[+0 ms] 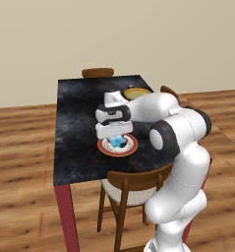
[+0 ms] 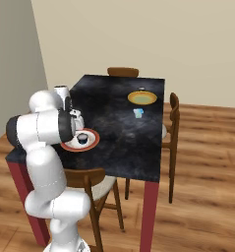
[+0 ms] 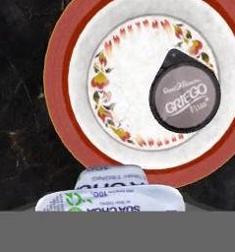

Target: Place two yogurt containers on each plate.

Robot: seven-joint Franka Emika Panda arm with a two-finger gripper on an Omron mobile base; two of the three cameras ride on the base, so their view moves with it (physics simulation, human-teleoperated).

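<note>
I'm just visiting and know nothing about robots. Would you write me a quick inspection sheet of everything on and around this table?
Surface: dark marbled table with red legs.
Job's things: white plate with red rim holds a round dark-topped yogurt cup; a light blue squarish cup hangs above that plate's edge at the gripper. The yellow-orange plate has a small cup at its far edge; another light blue cup stands on the table beside it.
Clutter: nothing seen.
Grippers: gripper over the red-rimmed plate; its fingers are hidden, so the grip cannot be confirmed.
Cables: nothing seen.
Surroundings: wooden chairs, wood floor, beige wall.
</note>
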